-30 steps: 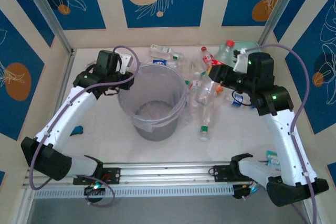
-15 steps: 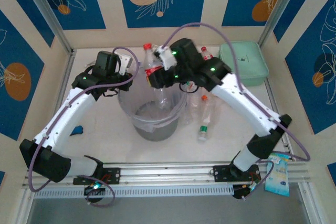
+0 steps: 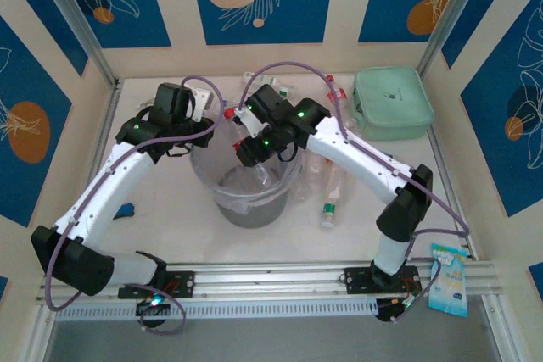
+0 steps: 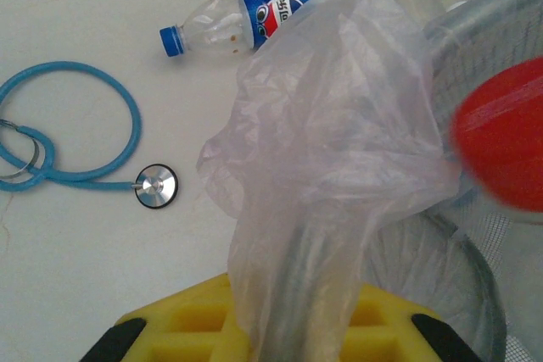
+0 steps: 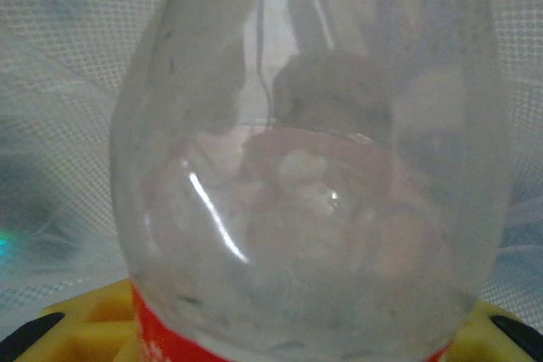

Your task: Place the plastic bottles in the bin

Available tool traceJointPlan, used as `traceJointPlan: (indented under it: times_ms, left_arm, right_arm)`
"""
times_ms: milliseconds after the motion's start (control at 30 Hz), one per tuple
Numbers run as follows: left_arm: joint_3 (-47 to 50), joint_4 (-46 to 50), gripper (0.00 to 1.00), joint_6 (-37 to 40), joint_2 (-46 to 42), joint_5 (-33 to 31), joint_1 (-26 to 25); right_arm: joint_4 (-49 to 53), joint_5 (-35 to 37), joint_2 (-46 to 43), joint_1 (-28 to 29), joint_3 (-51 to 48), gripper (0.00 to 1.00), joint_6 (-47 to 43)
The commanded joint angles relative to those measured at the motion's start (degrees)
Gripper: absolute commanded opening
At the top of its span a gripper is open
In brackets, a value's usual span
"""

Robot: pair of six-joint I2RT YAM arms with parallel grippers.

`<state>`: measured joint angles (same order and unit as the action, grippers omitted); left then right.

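The bin (image 3: 209,182) stands mid-table, lined with a thin clear bag. My left gripper (image 3: 202,130) is shut on its left rim, and the bag (image 4: 339,125) bunches up between the yellow pads (image 4: 187,328) of the left gripper (image 4: 293,315). My right gripper (image 3: 249,149) hangs over the bin's mouth, shut on a clear plastic bottle (image 5: 314,175) with a red label (image 5: 161,341); its base points down into the bin. That bottle's red cap (image 3: 229,114) sticks up, blurred in the left wrist view as a red cap (image 4: 501,146). More bottles (image 3: 327,182) lie right of the bin.
A blue-capped bottle (image 4: 242,23) lies behind the bin, and a blue stethoscope (image 4: 72,146) left of it. Other bottles (image 3: 271,89) rest near the back wall. A mint-green box (image 3: 392,103) sits back right. A green-capped bottle (image 3: 329,209) lies front right of the bin.
My right arm swung from the back right across to the bin with the red-labelled bottle, then lowered it into the bin's mouth. The left gripper stayed on the rim.
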<state>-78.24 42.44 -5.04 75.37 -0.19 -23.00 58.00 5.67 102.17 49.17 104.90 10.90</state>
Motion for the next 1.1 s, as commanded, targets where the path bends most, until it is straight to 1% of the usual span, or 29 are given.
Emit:
traceJointPlan:
  times_ms: [0,100,233,400,467,533,633,733,900,1000,1033,1067]
  left_arm:
    - [0.36,-1.81,0.02,0.73,-1.56,-3.31,0.42]
    - [0.54,-2.17,0.00,0.98,-1.91,-3.85,0.34]
    - [0.93,-2.36,0.00,1.24,-2.03,-3.86,0.36]
    - [1.49,-2.92,0.00,1.17,-2.47,-3.74,0.36]
    - [1.42,-3.05,0.00,1.34,-2.59,-4.07,0.38]
    - [1.48,-3.20,0.00,1.35,-2.72,-4.12,0.37]
    - [1.84,-3.49,0.00,1.35,-2.99,-4.12,0.34]
    - [2.19,-3.65,0.00,1.26,-3.31,-4.12,0.41]
    - [2.19,-3.72,0.00,1.51,-4.01,-5.16,0.41]
    - [2.28,-3.77,0.00,1.61,-4.21,-5.66,0.50]
    - [2.22,-3.83,0.00,1.68,-4.18,-5.76,0.50]
    - [2.21,-3.83,0.00,1.70,-4.20,-5.79,0.59]
  right_arm:
    - [2.31,-1.09,4.10,0.40,-2.10,0.00,0.49]
    - [0.56,-2.46,6.81,0.39,-3.51,0.00,2.01]
    - [-3.57,-4.97,9.62,0.45,-6.94,0.00,5.48]
    - [-6.32,-6.72,13.42,0.49,-9.61,0.00,8.84]
    - [-6.74,-7.27,14.39,0.62,-10.00,0.04,9.50]
    - [-8.41,-7.07,13.56,0.67,-11.35,0.23,10.13]
    - [-9.74,-6.60,11.33,0.50,-12.43,0.44,10.46]
    - [-8.54,-5.48,9.37,0.39,-11.87,0.55,10.08]
    - [-5.02,-2.81,4.00,0.32,-9.64,0.67,8.99]
    - [-2.63,-2.36,0.49,0.40,-7.78,0.75,8.18]
    - [-2.03,-2.26,-0.78,0.40,-7.23,0.76,8.04]
    - [-1.40,-2.09,-2.08,0.40,-6.56,0.87,7.69]
